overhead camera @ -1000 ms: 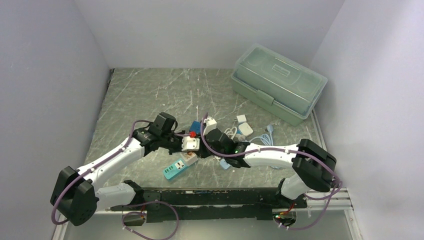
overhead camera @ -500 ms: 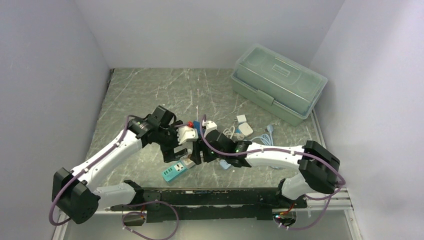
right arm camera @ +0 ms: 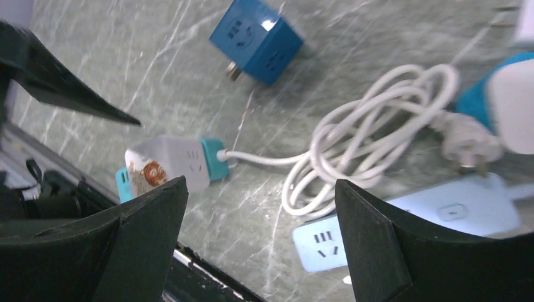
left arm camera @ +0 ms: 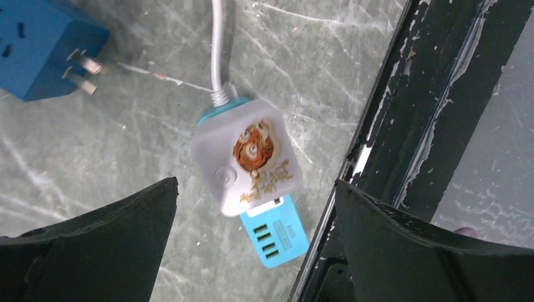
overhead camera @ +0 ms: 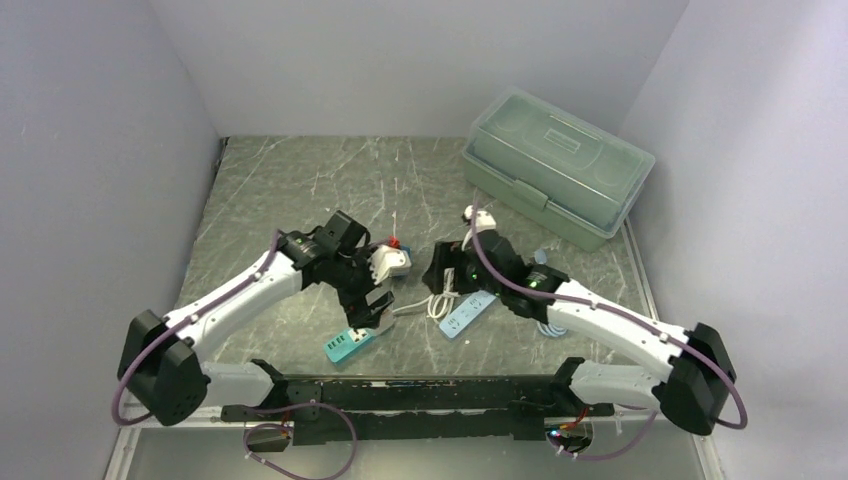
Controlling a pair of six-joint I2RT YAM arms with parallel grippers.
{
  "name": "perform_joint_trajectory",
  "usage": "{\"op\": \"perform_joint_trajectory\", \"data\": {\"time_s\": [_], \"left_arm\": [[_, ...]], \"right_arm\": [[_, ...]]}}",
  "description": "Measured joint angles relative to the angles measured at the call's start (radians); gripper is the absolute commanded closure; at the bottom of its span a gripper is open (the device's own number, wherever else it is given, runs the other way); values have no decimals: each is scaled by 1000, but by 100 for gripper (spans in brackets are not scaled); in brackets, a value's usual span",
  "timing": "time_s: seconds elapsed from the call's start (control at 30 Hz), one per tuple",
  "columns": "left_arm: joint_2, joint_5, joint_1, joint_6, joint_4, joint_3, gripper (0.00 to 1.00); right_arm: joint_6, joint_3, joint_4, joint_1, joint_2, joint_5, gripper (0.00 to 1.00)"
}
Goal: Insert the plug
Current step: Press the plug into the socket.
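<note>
Two hands empty: left hand [left arm camera: 255,233] and right hand [right arm camera: 261,233] both stand wide above the counter [left arm camera: 126,145]. The white cube plug [left arm camera: 247,160] lies under the left hand, touching the teal strip [left arm camera: 274,236]. Light, rigid and smooth-sided, it is probably best pinched across opposite flat faces, clear of its limp cord [left arm camera: 217,44].

Lab test cell: bare white walls [overhead camera: 420,60], marbled table [overhead camera: 290,180], black mounting rail [overhead camera: 420,388].

The left arm [overhead camera: 232,298] reaches from the near left toward the middle. Its left claw [overhead camera: 378,288] [left arm camera: 255,184] tips down over the bench [overhead camera: 300,190], jaws spread wide. The right arm [overhead camera: 610,320] stretches in from the near right. Its right claw [overhead camera: 440,272] [right arm camera: 261,181] also gapes, apart from the left one.
</note>
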Motion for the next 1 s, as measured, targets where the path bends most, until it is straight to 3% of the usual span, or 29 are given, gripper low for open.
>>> {"op": "perform_joint_trajectory", "data": {"time_s": [0.33,0.5,0.73,0.83,0.87,0.93,1.0], "left_arm": [[130,-67,-95,-99,74,-2,1],[136,-122,-117,-84,103,-21,35],[125,-154,-124,-22,124,-44,44],[103,-158,-128,1,140,-66,39],[96,-158,-128,6,146,-73,30],[90,-163,-129,12,151,-79,3],[91,-202,-131,34,147,-84,0]], "right_arm": [[-2,-17,-56,-84,-100,18,10],[-6,-24,-64,-93,-101,16,13],[-16,-28,-64,-101,-82,17,12],[-26,-27,-61,-101,-43,16,11],[-29,-26,-59,-102,-22,16,10],[-36,-19,-55,-104,15,15,8],[-41,1,-49,-108,65,11,5]]}}
